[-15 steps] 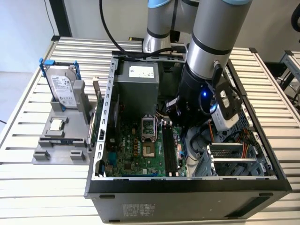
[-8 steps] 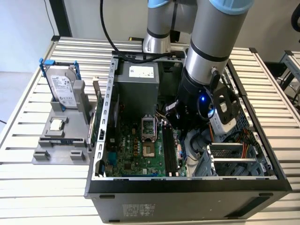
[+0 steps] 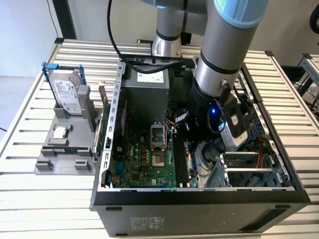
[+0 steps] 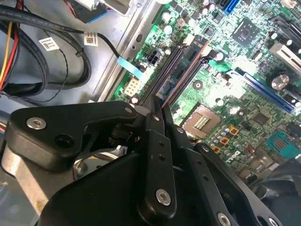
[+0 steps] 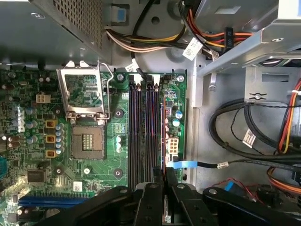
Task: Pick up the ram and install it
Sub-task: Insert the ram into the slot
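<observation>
**A:** Where's the ram?

**B:** In the first wrist view the ram (image 5: pixel 162 141) shows edge-on, as a thin dark strip with a reddish tint. It comes straight out from between the fingertips of the pincer (image 5: pixel 164 181). The second wrist view has the same thin edge (image 4: pixel 164 104) poking out ahead of the pincer (image 4: pixel 159 115).

**A:** So the pincer has hold of it?

**B:** That's my reading. The fingers (image 5: pixel 151 202) are drawn almost together, with only the board's thickness between them. The grip is near the middle of the stick, and about half of it runs forward from there.

**A:** How does it lie against the slots?

**B:** Its long axis is parallel to the long black memory slots (image 5: pixel 141 136). It sits at the outer edge of that bank, on the side away from the CPU socket (image 5: pixel 88 141) and towards the bundled cables (image 5: pixel 235 136). Judging by that, it's lined up lengthwise, but I can't tell whether its lower edge is touching a slot or hanging just above one.

**A:** And the wider scene?

**B:** In the exterior view the arm (image 3: pixel 224 45) reaches down into the open computer case (image 3: pixel 199 199), with its wrist over the slots (image 3: pixel 180 167). The case sits on the slatted tabletop (image 3: pixel 40 194). Well apart, towards the exterior view's left, a grey fixture holds a hard drive (image 3: pixel 66 92) upright.
</observation>
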Robot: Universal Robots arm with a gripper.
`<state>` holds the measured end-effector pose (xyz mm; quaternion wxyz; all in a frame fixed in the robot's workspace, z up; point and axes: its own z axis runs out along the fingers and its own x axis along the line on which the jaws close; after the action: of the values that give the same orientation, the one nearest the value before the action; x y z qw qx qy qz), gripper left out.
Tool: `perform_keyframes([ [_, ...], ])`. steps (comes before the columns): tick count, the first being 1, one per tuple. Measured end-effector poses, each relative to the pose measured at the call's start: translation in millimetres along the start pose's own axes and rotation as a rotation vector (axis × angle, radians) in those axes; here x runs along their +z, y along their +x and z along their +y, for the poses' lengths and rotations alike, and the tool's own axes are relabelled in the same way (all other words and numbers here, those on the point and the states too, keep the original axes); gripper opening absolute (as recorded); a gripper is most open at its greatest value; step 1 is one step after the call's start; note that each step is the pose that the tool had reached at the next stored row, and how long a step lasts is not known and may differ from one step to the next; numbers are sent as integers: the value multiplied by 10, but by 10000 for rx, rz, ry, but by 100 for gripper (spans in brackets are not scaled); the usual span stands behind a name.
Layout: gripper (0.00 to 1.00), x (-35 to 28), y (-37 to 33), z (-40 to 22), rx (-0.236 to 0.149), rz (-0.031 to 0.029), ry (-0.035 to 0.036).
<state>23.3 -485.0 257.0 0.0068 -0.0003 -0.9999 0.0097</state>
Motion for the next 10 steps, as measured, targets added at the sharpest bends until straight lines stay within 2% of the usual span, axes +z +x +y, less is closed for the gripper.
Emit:
perform_keyframes([
  [5,0,43,16,73,0,2,-1],
  [10,0,131,22,103,-2,1,-3],
])
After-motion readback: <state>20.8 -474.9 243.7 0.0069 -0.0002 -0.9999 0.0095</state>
